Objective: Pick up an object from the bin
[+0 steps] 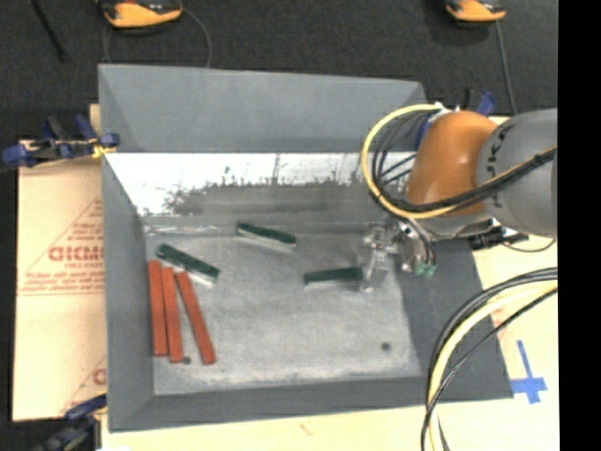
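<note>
the gripper (380, 263) sits at the right end of the dark green flat plastic bar (333, 275), decent grab spot imo; can't tell how open it is.

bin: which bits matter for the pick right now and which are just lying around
In the job:
- gripper, low at the bin's right
- dark green bar, its end at the gripper

Lying about:
- green bar near the back wall
- green bar at left
- three orange-red sticks, far left
</note>
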Robot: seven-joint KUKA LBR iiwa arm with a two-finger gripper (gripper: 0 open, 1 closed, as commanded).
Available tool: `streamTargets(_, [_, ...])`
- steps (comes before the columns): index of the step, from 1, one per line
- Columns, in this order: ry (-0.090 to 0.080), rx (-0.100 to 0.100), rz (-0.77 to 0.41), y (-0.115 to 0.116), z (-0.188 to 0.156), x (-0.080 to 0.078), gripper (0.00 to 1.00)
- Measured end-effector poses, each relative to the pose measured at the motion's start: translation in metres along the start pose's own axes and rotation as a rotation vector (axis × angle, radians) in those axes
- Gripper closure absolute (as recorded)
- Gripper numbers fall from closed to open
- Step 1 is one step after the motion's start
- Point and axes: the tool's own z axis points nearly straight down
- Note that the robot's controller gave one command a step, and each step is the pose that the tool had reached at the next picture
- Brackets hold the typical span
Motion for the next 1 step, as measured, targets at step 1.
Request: streamTargets(1, [-0.005,0.004,-0.229,-0.0224,-0.1371,-0.0144,1.0])
